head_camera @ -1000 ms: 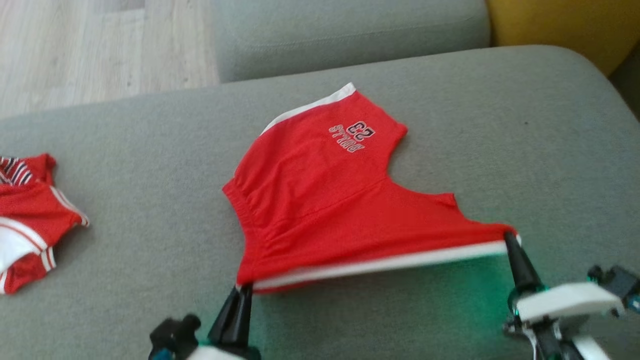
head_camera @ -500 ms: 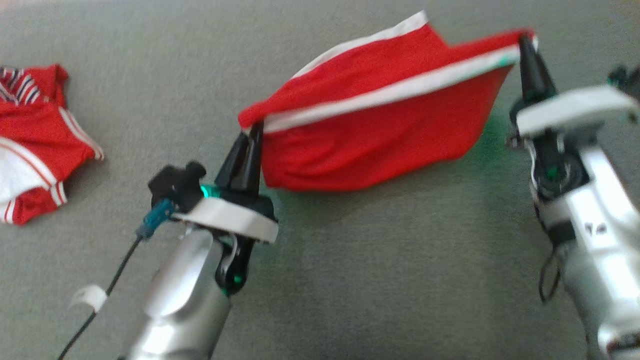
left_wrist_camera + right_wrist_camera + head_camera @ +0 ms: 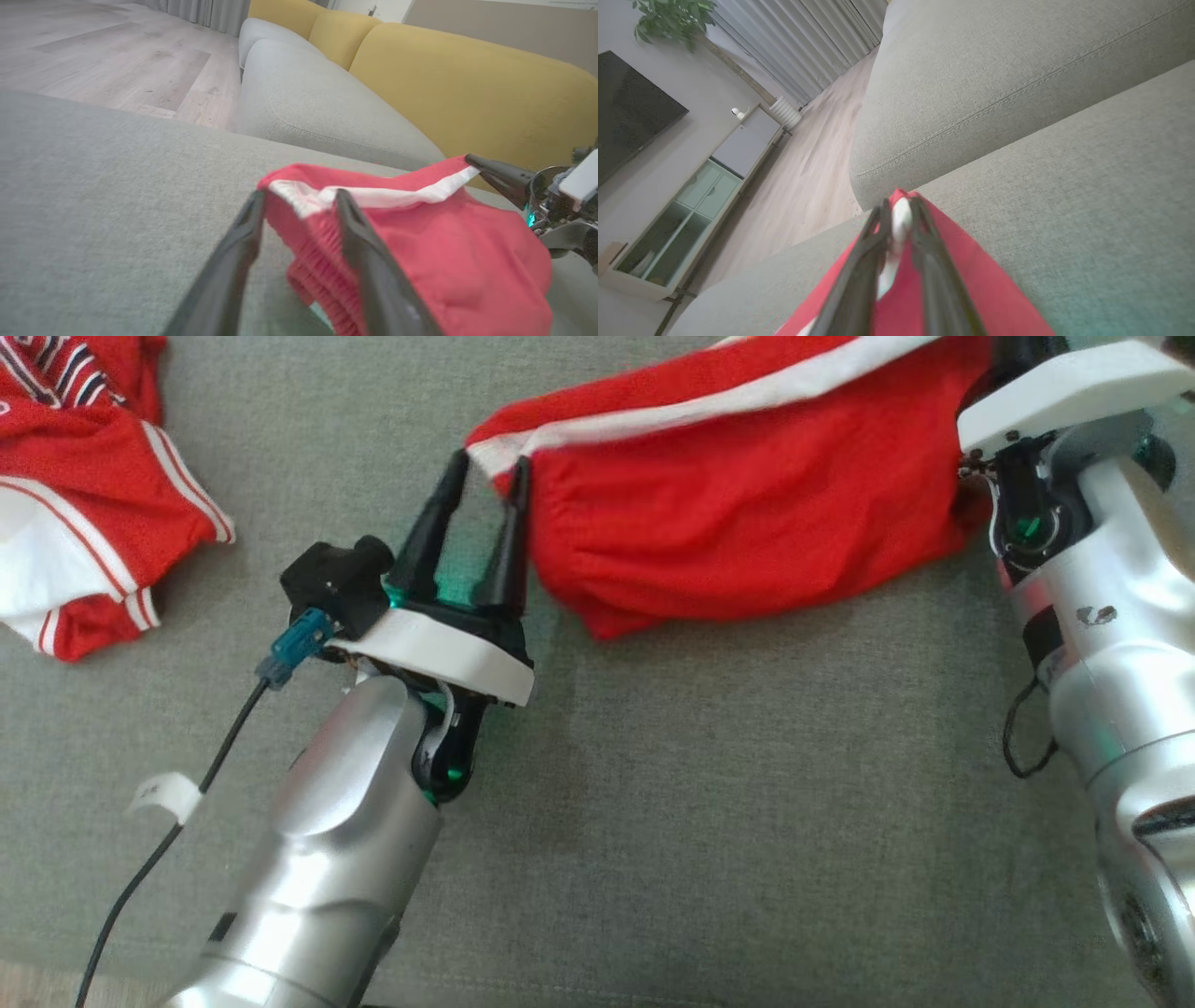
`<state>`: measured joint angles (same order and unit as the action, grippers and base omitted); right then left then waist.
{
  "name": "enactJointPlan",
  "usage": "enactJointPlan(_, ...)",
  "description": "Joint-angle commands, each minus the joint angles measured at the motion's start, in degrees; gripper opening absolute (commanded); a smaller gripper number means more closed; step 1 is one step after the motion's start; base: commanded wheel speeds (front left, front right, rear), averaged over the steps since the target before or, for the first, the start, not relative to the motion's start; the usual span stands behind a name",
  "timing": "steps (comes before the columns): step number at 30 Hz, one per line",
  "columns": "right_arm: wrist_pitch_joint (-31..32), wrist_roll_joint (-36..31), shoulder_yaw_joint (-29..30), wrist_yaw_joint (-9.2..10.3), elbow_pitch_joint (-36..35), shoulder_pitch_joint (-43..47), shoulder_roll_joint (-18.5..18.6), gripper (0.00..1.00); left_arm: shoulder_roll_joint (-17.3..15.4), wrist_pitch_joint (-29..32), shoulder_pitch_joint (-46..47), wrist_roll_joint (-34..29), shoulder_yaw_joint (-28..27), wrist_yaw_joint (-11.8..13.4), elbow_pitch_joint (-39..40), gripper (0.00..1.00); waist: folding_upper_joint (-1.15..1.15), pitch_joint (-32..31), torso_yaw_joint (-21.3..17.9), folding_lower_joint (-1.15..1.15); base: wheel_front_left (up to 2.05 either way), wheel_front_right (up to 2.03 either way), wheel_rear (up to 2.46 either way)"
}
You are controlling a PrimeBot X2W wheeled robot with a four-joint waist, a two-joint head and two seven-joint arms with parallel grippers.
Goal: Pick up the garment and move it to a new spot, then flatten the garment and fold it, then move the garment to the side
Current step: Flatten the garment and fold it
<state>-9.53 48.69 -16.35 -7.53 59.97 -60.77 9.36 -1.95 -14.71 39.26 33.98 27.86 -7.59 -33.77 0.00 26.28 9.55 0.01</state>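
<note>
The red shorts point(image 3: 747, 513) with a white side stripe lie doubled over on the grey sofa cushion point(image 3: 700, 803). My left gripper point(image 3: 487, 467) is open, and the shorts' left corner sits loosely between its spread fingertips. The left wrist view shows that corner point(image 3: 299, 200) between the parted fingers of the left gripper point(image 3: 299, 196), with the fabric bunched to the right. In the right wrist view my right gripper point(image 3: 899, 205) is shut on the white band at the shorts' other corner point(image 3: 971, 289). That gripper's tips are cut off at the top of the head view.
A second red and white garment point(image 3: 84, 513) lies crumpled at the cushion's left. Another grey cushion point(image 3: 299, 98) and yellow back cushions point(image 3: 467, 79) stand beyond, with wood floor point(image 3: 117, 56) to the left. A low cabinet point(image 3: 691, 205) stands by the wall.
Both grippers carried the near hem forward over the shorts, folding them. The left gripper has opened since half a second ago. The head camera has tilted down.
</note>
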Motion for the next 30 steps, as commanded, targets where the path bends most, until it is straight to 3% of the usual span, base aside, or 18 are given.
enactJointPlan(1,-1.7,-1.2,-0.9,0.04,-0.4,-2.0,-1.3,1.00,-0.9,-0.3,1.0,-0.3,-1.6,0.1,1.1,1.00,0.00,0.1,0.3,-0.01,0.00,0.00,0.00)
enactJointPlan(7,-5.1,-9.3,-4.7,0.04,2.0,-2.3,1.0,1.00,-0.9,-0.3,-2.7,-4.1,-7.0,0.3,1.2,1.00,0.00,-1.3,-0.4,-0.01,0.00,0.00,0.00)
enactJointPlan(12,-5.4,-19.0,-5.2,0.04,1.2,-0.4,4.4,1.00,-0.9,-0.3,-7.4,-10.4,-10.3,3.1,4.4,1.00,0.00,-2.7,-0.6,-0.01,0.00,0.00,0.00)
enactJointPlan(16,-5.5,-27.1,-4.7,0.04,4.3,4.0,5.0,1.00,-0.9,-0.3,-11.9,-10.5,-10.6,4.5,6.9,1.00,0.00,-4.1,-0.1,-0.01,0.00,0.00,0.00)
enactJointPlan(27,-1.4,-29.8,-4.5,0.04,12.2,8.0,2.6,1.00,-0.9,-0.3,-14.9,-10.9,-10.7,5.2,7.6,1.00,0.00,-4.8,0.9,-0.01,0.00,0.00,0.00)
enactJointPlan(28,-0.6,-29.1,-4.2,0.04,12.4,8.4,2.2,0.44,-0.9,-0.3,-15.1,-10.9,-10.8,5.3,7.6,1.00,0.00,-4.8,0.9,-0.01,0.00,0.00,0.00)
enactJointPlan(29,0.0,-28.3,-3.8,0.04,12.6,8.7,1.9,0.05,-0.9,-0.3,-15.2,-10.9,-10.9,5.3,7.5,1.00,0.00,-5.0,0.9,-0.01,0.00,0.00,0.00)
enactJointPlan(30,0.4,-27.6,-3.5,0.04,12.7,9.0,1.7,0.00,-0.9,-0.3,-15.3,-11.0,-11.1,5.3,7.4,1.00,0.00,-5.2,0.9,-0.01,0.00,0.00,0.00)
